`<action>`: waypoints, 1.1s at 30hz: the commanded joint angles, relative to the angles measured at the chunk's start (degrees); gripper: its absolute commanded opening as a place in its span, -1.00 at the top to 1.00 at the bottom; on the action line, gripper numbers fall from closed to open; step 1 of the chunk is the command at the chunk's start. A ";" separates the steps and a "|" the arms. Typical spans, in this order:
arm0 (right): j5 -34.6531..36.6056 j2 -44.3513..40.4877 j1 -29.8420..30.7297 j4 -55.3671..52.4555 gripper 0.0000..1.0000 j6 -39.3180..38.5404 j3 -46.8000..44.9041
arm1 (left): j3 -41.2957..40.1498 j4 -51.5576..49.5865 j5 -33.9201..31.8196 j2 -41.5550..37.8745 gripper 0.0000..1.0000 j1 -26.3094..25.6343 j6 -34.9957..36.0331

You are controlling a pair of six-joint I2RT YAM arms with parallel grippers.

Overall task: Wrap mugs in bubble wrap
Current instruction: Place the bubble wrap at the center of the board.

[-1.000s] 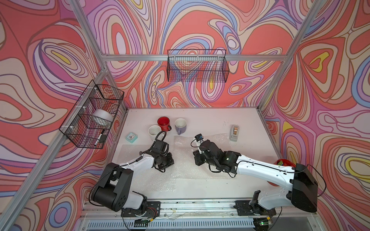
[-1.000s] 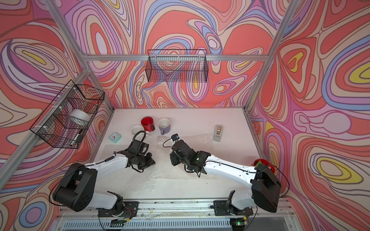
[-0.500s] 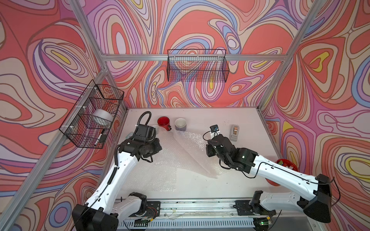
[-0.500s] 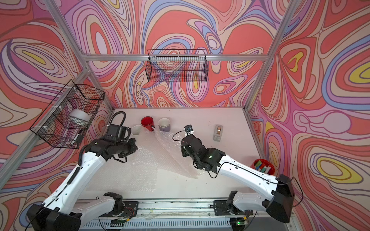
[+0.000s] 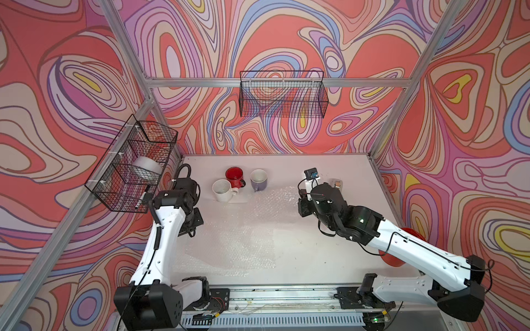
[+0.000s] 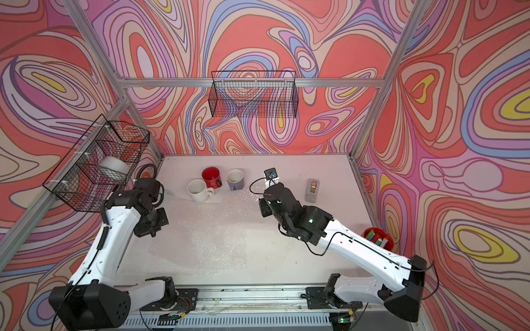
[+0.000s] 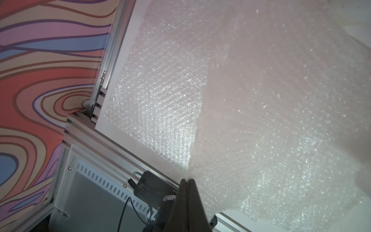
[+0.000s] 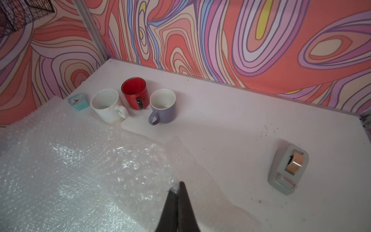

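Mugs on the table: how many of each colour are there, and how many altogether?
Red mug: 1
White mug: 1
Lavender mug: 1
Total: 3

place: robot lab cell | signs: aluminium frame (image 5: 200,83), swirl-printed walls (image 5: 286,43), left arm (image 5: 163,229) and right arm (image 5: 415,252) on base rail (image 5: 286,295)
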 commanded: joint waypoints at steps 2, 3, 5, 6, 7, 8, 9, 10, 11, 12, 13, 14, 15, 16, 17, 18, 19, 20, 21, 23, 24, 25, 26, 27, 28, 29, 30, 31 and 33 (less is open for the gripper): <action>10.53 -1.04 -0.06 -3.55 1.00 -5.94 6.10 | 3.63 -2.65 -8.65 4.19 1.00 1.23 0.34; 12.49 -0.85 -0.12 -3.61 1.00 -7.29 6.82 | 4.08 -2.31 -9.40 5.16 1.00 1.40 0.27; 16.52 -0.07 -0.18 -3.28 1.00 -10.36 8.14 | 4.54 -1.59 -10.13 6.85 1.00 1.81 0.01; 18.76 0.44 -0.24 -2.53 1.00 -12.69 8.87 | 4.65 -1.19 -10.32 7.42 1.00 2.07 -0.14; 21.29 0.88 -0.65 -1.12 1.00 -15.00 9.52 | 4.75 -0.93 -10.43 7.92 1.00 2.19 -0.31; 22.24 1.10 -1.52 0.52 1.00 -17.28 10.08 | 4.64 -0.46 -10.53 8.20 1.00 2.26 -0.45; 22.57 1.72 -3.29 1.87 1.00 -19.18 11.16 | 4.57 -0.11 -10.77 8.50 1.00 2.37 -0.46; 22.49 2.45 -5.67 2.27 1.00 -19.90 12.99 | 4.57 -0.05 -11.20 8.84 1.00 2.52 -0.68; 21.34 3.34 -7.96 2.38 1.00 -20.70 14.63 | 4.72 -0.06 -11.46 9.04 1.00 2.82 -0.73; 20.36 4.51 -10.84 2.13 1.00 -21.21 16.84 | 5.05 -0.06 -11.52 9.00 1.00 3.18 -0.74; 19.78 5.53 -13.06 2.11 1.00 -21.72 18.55 | 5.54 0.18 -11.18 8.68 1.00 3.42 -0.64; 18.92 6.89 -15.39 2.00 1.00 -22.38 20.63 | 6.24 0.36 -10.31 8.17 1.00 3.89 -0.37; 17.59 8.19 -17.18 1.41 1.00 -22.61 22.80 | 6.95 0.91 -8.51 7.21 1.00 4.16 0.14; 16.35 9.04 -18.50 1.02 1.00 -22.79 24.49 | 7.35 1.60 -7.20 6.17 1.00 4.35 0.70; 15.39 10.20 -19.41 0.67 1.00 -23.28 26.14 | 8.08 1.74 -6.15 5.13 1.00 4.70 1.09; 15.03 11.27 -19.98 0.37 1.00 -23.90 27.70 | 8.94 1.28 -5.45 4.45 1.00 5.13 1.56; 14.82 12.29 -20.17 -0.26 1.00 -24.28 28.94 | 9.83 0.65 -4.81 4.03 1.00 5.87 1.96; 14.93 13.27 -20.26 -1.04 1.00 -24.42 30.00 | 10.59 0.03 -3.97 3.50 1.00 6.66 2.72; 14.93 13.96 -20.27 -1.38 1.00 -24.43 30.66 | 11.18 -0.44 -3.20 2.90 1.00 7.56 3.57; 14.87 14.64 -20.35 -1.74 1.00 -24.04 30.51 | 11.81 -1.24 -1.13 1.84 1.00 9.58 5.50; 15.09 15.02 -20.40 -1.91 1.00 -23.74 30.50 | 11.95 -1.62 -0.36 1.31 1.00 10.54 6.36; 15.51 15.24 -20.44 -2.39 1.00 -23.37 30.50 | 12.04 -1.72 0.02 0.92 1.00 11.21 7.07; 16.08 15.64 -20.54 -2.82 1.00 -22.92 30.50 | 12.21 -1.89 0.10 0.49 1.00 11.89 7.65; 16.28 16.08 -20.55 -3.43 1.00 -22.56 30.57 | 12.46 -1.99 -0.24 0.29 1.00 12.43 7.96; 16.29 16.46 -20.61 -3.75 1.00 -22.41 30.71 | 12.84 -2.21 -0.85 0.31 1.00 12.72 8.09; 16.06 16.96 -20.62 -4.40 1.00 -22.06 30.90 | 13.45 -2.59 -2.05 0.47 1.00 12.92 8.00; 15.49 17.35 -20.63 -5.02 1.00 -21.63 31.05 | 14.36 -3.06 -3.83 0.67 1.00 13.00 7.70; 15.21 17.61 -20.63 -5.42 1.00 -21.37 31.06 | 15.22 -3.38 -5.34 0.74 1.00 13.11 7.49; 14.32 18.11 -20.62 -6.10 1.00 -20.79 31.17 | 17.33 -3.47 -8.23 0.39 1.00 13.40 7.27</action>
